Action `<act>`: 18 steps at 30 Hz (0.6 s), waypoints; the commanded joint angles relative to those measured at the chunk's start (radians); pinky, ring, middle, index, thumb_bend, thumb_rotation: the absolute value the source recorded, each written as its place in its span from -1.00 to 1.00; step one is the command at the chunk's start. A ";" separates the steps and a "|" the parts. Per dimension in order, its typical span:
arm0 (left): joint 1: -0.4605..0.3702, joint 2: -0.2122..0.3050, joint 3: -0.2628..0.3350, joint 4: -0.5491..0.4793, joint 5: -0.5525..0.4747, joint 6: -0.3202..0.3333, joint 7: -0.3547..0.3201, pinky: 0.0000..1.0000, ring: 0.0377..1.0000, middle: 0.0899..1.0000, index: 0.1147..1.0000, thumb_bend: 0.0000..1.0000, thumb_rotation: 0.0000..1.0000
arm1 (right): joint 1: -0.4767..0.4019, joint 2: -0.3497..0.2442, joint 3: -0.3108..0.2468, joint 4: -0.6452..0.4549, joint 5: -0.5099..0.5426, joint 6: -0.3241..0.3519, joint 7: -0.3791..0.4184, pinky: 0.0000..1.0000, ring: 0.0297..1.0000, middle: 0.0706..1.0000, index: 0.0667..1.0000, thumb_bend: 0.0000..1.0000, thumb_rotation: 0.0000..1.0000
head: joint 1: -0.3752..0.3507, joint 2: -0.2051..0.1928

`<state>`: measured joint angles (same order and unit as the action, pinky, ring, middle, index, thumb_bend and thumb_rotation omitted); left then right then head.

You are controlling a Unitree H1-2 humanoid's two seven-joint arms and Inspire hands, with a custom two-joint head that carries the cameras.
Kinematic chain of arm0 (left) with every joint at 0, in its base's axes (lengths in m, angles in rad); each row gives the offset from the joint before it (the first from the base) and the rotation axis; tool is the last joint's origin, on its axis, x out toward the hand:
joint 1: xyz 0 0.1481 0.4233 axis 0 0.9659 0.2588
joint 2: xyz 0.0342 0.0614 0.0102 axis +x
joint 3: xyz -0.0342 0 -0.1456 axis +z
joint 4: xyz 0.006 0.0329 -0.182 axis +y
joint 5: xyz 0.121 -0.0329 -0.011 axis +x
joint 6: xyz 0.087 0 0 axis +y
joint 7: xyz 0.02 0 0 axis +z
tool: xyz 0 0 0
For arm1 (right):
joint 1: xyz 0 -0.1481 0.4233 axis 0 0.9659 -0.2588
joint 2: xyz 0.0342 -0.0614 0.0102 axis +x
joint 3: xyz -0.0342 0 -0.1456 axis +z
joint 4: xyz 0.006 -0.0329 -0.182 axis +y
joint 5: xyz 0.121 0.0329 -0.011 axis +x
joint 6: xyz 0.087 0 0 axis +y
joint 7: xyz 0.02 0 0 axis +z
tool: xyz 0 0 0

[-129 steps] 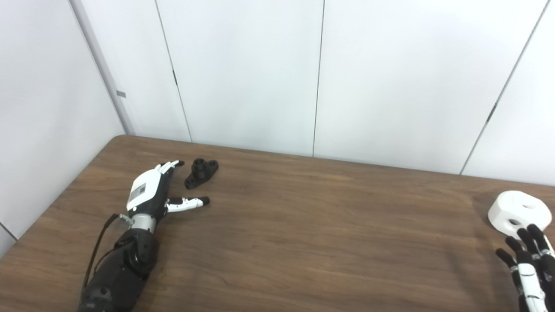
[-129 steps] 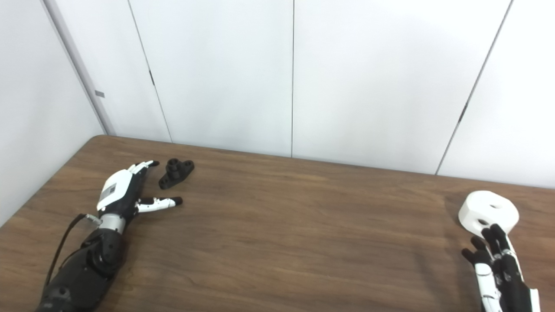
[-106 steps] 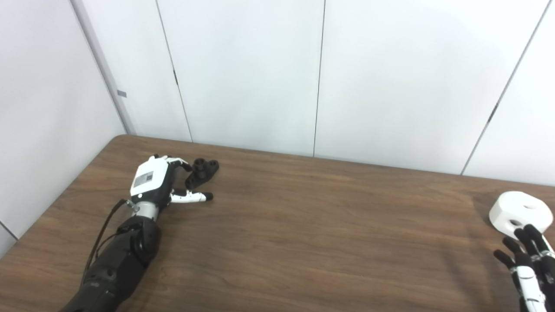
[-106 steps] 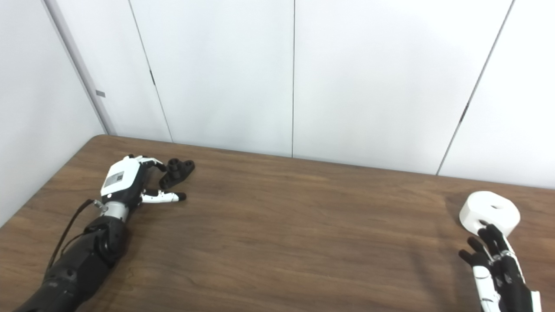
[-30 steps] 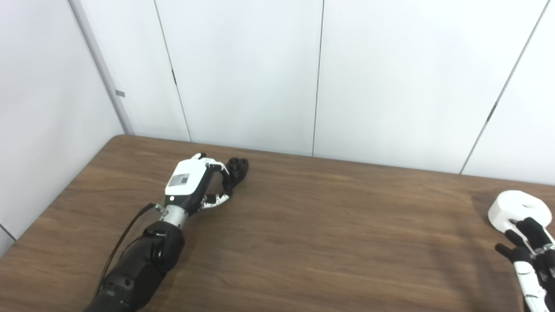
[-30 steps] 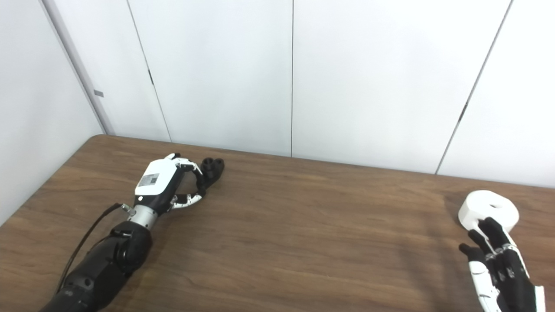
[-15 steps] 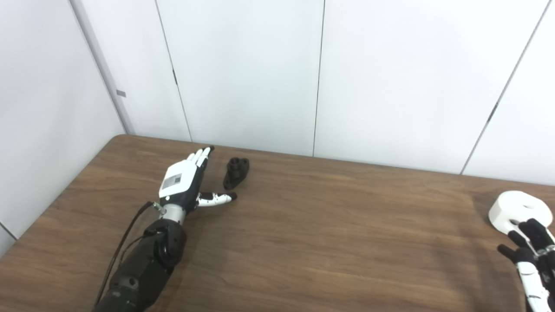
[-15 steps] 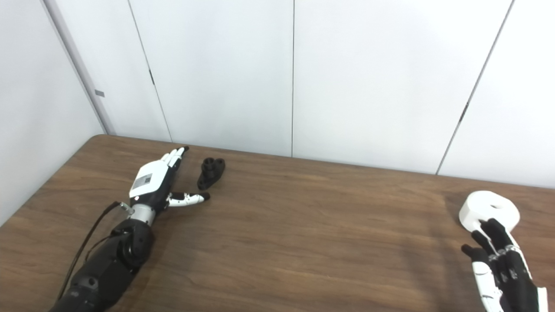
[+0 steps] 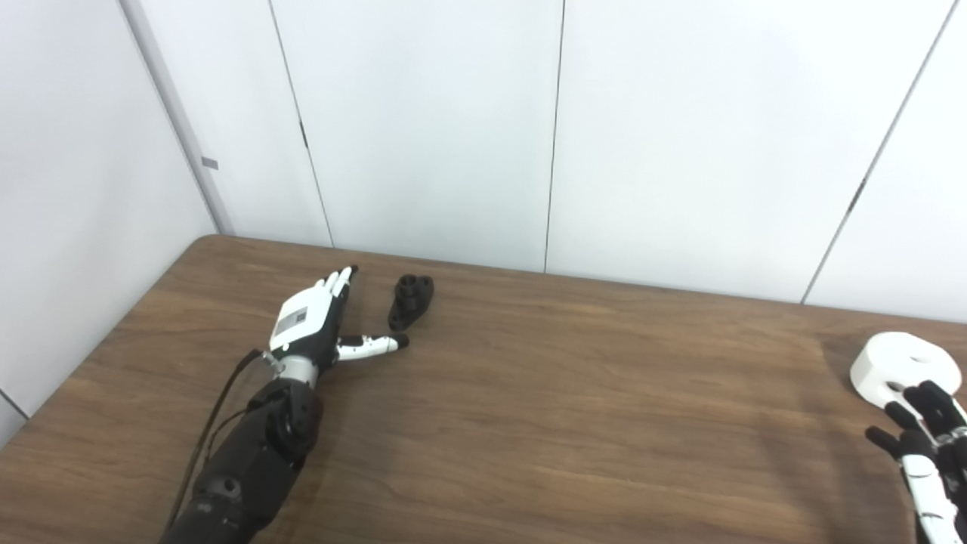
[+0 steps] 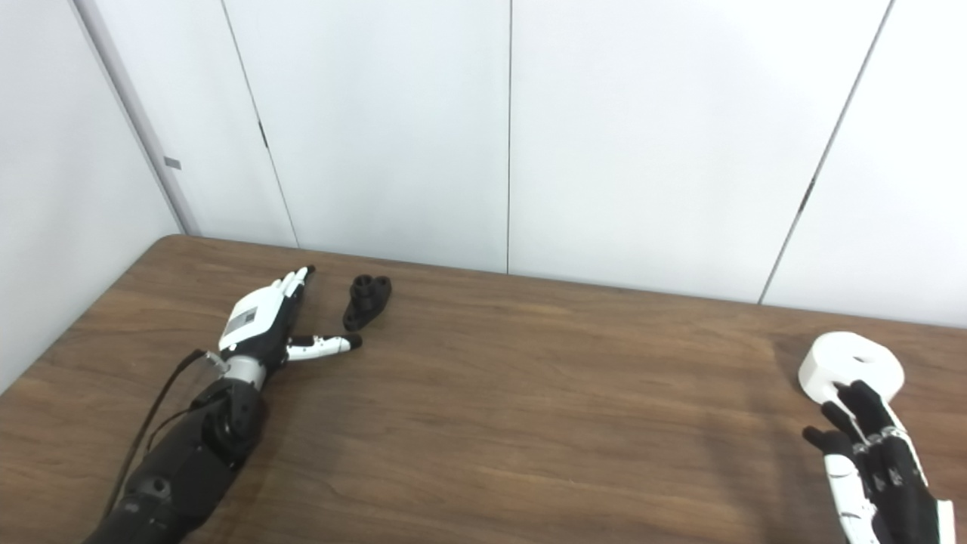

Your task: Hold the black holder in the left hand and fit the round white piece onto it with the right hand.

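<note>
The black holder (image 9: 410, 298) lies on the brown table (image 9: 529, 408) near its far edge, left of centre. My left hand (image 9: 313, 325) rests flat on the table just left of the holder, open, with its thumb stretched out below the holder and not touching it. The round white piece (image 9: 903, 365) with holes sits at the far right of the table. My right hand (image 10: 869, 446) is open beside it at the near side, its fingertips reaching the piece's near rim; the fingers are spread and not wrapped around it.
White wall panels (image 9: 559, 128) stand right behind the table's far edge. The table's left edge runs diagonally past my left arm (image 9: 242, 461).
In the last second my left hand let go of the black holder, opened flat and drew back a little to the left. The holder stays where it was pushed. My right hand barely moved.
</note>
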<state>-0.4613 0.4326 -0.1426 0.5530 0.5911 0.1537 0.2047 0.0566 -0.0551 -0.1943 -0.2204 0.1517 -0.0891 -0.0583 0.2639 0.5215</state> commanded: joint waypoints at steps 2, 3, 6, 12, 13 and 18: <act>-0.053 0.001 -0.018 -0.010 0.012 0.037 -0.023 0.93 1.00 0.97 0.85 1.00 0.08 | -0.020 0.004 0.000 -0.023 -0.006 -0.043 -0.002 0.43 0.63 0.67 0.61 -0.39 -0.06 | -0.001 0.004; -0.058 0.000 -0.024 -0.007 0.014 0.041 -0.025 0.93 1.00 0.96 0.83 1.00 0.07 | -0.020 0.004 0.000 -0.024 -0.006 -0.043 -0.002 0.41 0.62 0.66 0.61 -0.38 -0.07 | -0.001 0.004; -0.080 -0.006 -0.048 0.020 0.024 0.044 -0.022 0.93 1.00 0.95 0.81 1.00 0.08 | -0.017 0.008 -0.001 -0.032 -0.007 -0.035 -0.006 0.39 0.61 0.65 0.59 -0.36 -0.07 | -0.002 0.006; -0.121 -0.013 -0.091 0.060 0.048 0.097 -0.045 1.00 1.00 0.98 0.76 1.00 0.25 | -0.008 0.017 0.004 -0.055 -0.009 -0.014 -0.016 0.38 0.61 0.65 0.58 -0.30 -0.03 | -0.016 0.017; -0.126 -0.014 -0.097 0.067 0.051 0.103 -0.045 1.00 1.00 0.98 0.75 1.00 0.26 | -0.008 0.019 0.004 -0.059 -0.006 -0.010 -0.017 0.38 0.60 0.64 0.58 -0.30 -0.04 | -0.020 0.020; -0.138 -0.021 -0.112 0.081 0.045 0.114 -0.041 1.00 1.00 0.98 0.75 1.00 0.24 | -0.010 0.025 0.002 -0.060 -0.008 -0.012 -0.021 0.40 0.61 0.65 0.59 -0.29 -0.07 | -0.024 0.027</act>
<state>-0.5590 0.4141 -0.2457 0.6316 0.6297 0.2633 0.1785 0.0605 -0.0283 -0.1913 -0.2425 0.1439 -0.0829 -0.0767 0.2393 0.5476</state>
